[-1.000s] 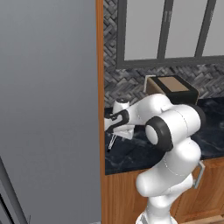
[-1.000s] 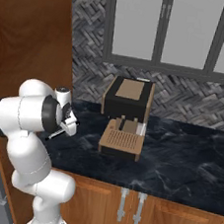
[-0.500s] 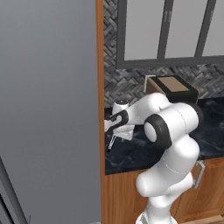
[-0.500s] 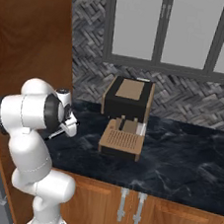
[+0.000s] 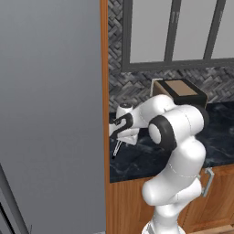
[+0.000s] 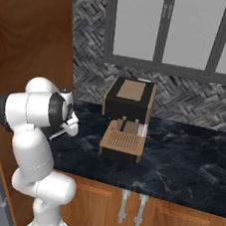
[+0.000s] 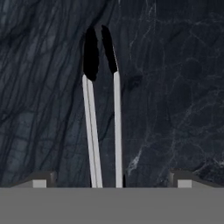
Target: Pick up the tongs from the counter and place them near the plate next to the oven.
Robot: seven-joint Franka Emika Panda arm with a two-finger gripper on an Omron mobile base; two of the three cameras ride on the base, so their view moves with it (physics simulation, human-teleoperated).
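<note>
- Black marble counter [image 6: 180,153] runs along a herringbone backsplash, with a dark coffee machine [image 6: 127,117] sitting on it and a tall wood cabinet column at the left end.
- Arm is folded hard to its left, so the gripper [image 5: 119,137] sits right up against that wooden column, low over the counter's corner.
- Tongs [image 7: 101,113] are on the counter below the gripper; the hand view has both silver arms running straight out from between the fingertips to the black tips, with the marble behind them. The gripper looks wide open, which makes sense since the tongs still lie flat on the counter.
- From the left base view the tongs lie at a slant on the counter.
- My guess: it's still reaching for them to pick them up, though I can't see a plate or oven door from any angle.
</note>
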